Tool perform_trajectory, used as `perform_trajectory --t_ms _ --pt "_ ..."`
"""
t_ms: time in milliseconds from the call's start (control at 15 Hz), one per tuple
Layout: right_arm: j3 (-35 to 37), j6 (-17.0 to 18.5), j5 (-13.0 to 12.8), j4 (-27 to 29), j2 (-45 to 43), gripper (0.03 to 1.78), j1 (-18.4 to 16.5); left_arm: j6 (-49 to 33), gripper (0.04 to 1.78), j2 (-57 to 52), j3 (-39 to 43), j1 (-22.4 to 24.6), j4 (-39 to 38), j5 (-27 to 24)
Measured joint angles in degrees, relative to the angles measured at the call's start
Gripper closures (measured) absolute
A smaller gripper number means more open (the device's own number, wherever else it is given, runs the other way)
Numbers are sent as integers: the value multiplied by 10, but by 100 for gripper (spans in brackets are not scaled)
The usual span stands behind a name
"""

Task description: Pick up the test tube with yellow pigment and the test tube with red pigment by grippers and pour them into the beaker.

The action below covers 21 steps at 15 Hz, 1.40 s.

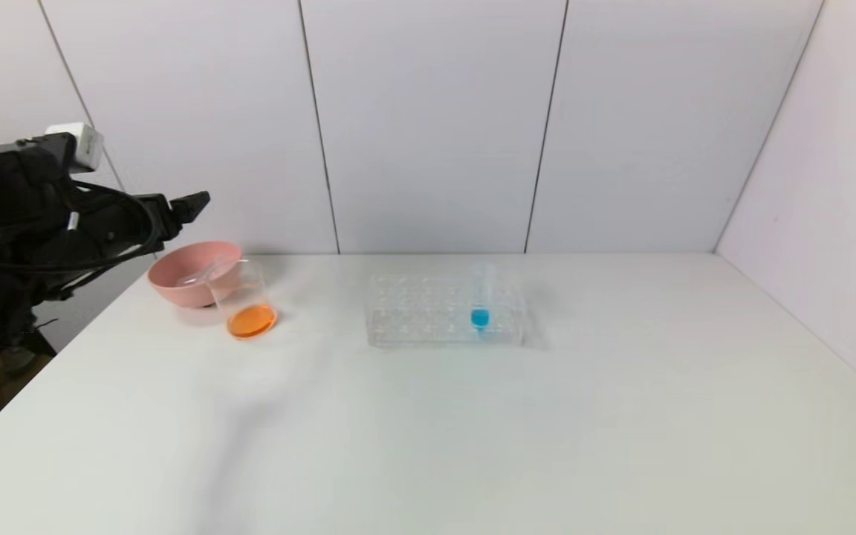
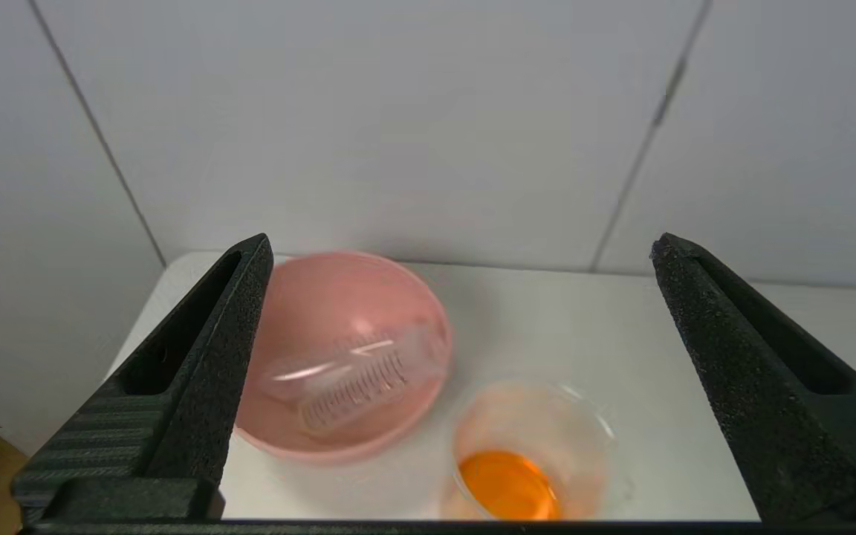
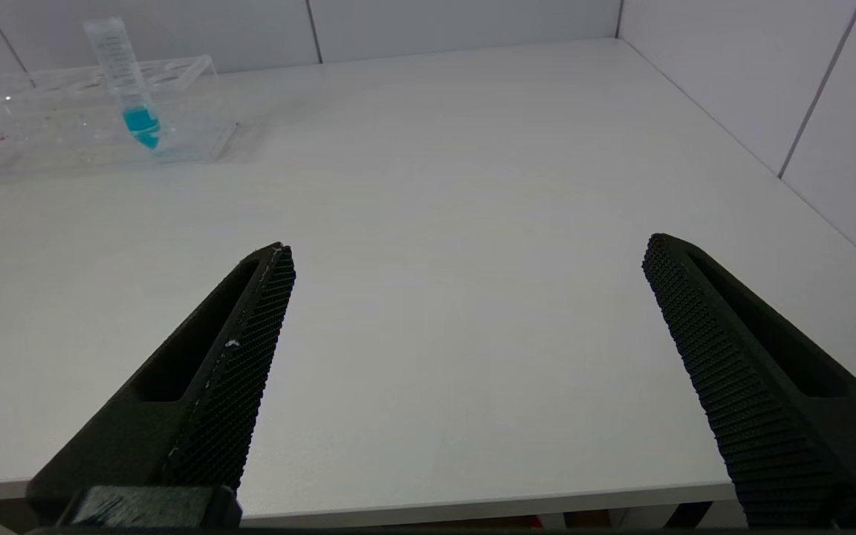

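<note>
The beaker (image 1: 246,301) stands on the white table at the back left and holds orange liquid; it also shows in the left wrist view (image 2: 532,446). No tube with yellow or red liquid shows. A clear, empty-looking tube lies in the pink bowl (image 1: 190,279) next to the beaker. My left gripper (image 1: 192,203) hangs above and to the left of the bowl. In its wrist view it (image 2: 461,245) is open and empty. My right gripper (image 3: 467,245) is open and empty over the table's front edge, out of the head view.
A clear many-holed tube rack (image 1: 428,312) stands at the table's back middle with one tube of blue liquid (image 1: 481,308) upright in it. White walls close the back and right sides. The pink bowl (image 2: 339,312) touches or nearly touches the beaker.
</note>
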Motion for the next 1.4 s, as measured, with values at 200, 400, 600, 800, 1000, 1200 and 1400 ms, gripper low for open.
perform_trajectory --t_ms 200,400,600,800,1000,1200,1400 --pt "0 0 0 0 0 10 0 -4 4 -140 104 -2 57 -86" --pt "0 0 0 0 0 10 0 -3 4 -274 197 -2 98 -135" --pt "0 0 0 0 0 10 0 -3 4 -399 260 -3 133 -154" --pt "0 0 0 0 0 10 0 -2 4 -529 295 -3 188 -167" --pt "0 0 0 0 0 10 0 0 4 -678 311 -3 285 -172" --pt "0 0 0 0 0 10 0 13 4 -785 328 -6 353 -158" --pt "0 0 0 0 0 10 0 15 4 -822 337 -16 335 -147"
